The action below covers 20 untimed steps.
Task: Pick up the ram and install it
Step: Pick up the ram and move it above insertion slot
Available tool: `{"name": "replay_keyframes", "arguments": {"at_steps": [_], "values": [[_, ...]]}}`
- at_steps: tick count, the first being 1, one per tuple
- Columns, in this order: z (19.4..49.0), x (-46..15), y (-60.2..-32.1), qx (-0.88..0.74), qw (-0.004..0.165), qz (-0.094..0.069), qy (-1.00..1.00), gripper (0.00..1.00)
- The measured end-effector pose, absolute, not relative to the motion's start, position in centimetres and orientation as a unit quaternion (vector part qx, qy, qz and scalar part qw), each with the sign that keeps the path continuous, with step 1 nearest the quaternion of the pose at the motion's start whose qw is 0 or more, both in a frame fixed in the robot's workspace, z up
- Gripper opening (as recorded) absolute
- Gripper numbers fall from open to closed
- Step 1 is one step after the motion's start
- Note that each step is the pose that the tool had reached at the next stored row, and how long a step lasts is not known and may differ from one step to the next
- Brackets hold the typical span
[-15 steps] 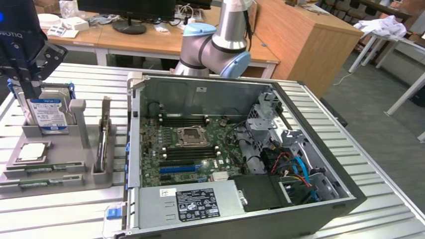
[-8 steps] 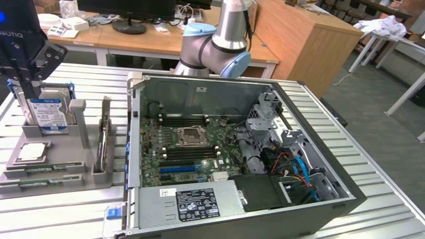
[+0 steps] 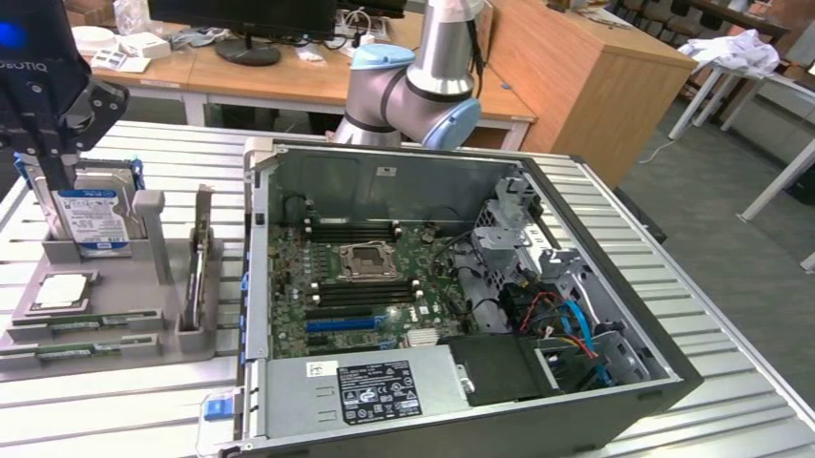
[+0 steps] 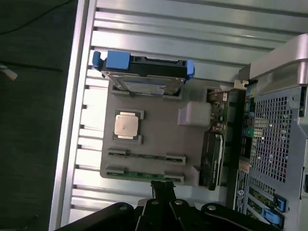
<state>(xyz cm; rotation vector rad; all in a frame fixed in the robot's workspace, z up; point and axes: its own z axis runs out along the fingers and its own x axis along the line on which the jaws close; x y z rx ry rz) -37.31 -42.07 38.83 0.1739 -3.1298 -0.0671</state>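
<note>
**Slatted metal table [image 3: 128, 410]: ram [image 3: 79, 327] lies in the tray [image 3: 128, 281], gripper [image 3: 53, 181] closed and empty**

From the exterior view you see wooden desks [image 3: 255, 72] behind the table, and the arm [image 3: 421, 86] rising at the table's far edge. An open computer case [image 3: 662, 382] takes up the middle, with its motherboard [image 3: 331, 286] facing up. On the exterior view's left sits the grey tray. A hard drive [image 3: 92, 219] stands upright in it and a processor [image 3: 61, 291] lies flat nearer the camera. Two green sticks lie along the near edge. The ram is one of these, flat in its holder and untouched. Your gripper shows in front of the hard drive from this camera, narrow, with nothing held.

From the wrist view you look straight down on the same tray, with the case's perforated side just beside it. The hard drive with its blue end pieces is at the far end, then the processor, then the two sticks side by side. The dark fingers [image 4: 158, 188] are pressed together and grip nothing. They show at the tray's edge just beside the outer stick. You cannot tell from this view how high above the tray they are.
</note>
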Motion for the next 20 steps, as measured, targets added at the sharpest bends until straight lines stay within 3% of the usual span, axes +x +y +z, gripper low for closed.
{"name": "replay_keyframes", "arguments": {"at_steps": [20], "values": [[38.74, -37.31, -42.07, 0.236, 0.007, -0.020, -0.972, 0.11]]}}
